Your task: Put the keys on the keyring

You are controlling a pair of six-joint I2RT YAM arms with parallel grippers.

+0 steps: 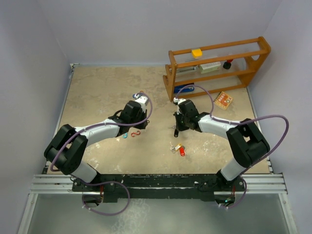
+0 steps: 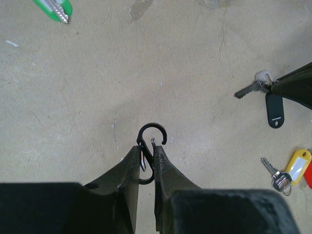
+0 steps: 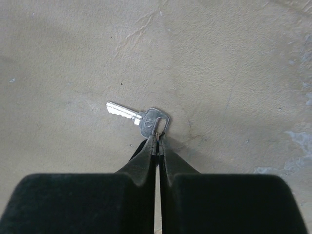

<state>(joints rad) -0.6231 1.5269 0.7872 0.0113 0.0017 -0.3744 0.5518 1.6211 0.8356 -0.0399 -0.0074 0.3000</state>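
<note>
Left tool point(image 2: 146, 158) clamped on the black keyring point(image 2: 152, 127), hook end pointing outward, probably so a key can thread on; right tool point(image 3: 157, 139) pinched on the key point(image 3: 141, 116) by its head, blade free, mid counter point(image 1: 97, 92); other keys point(image 1: 178, 148) lie nearer.

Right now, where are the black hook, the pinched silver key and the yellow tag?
black hook point(image 2: 152, 125): left wrist view, top of its upper loop.
silver key point(image 3: 147, 119): right wrist view, its head.
yellow tag point(image 2: 298, 165): left wrist view, its middle.
</note>
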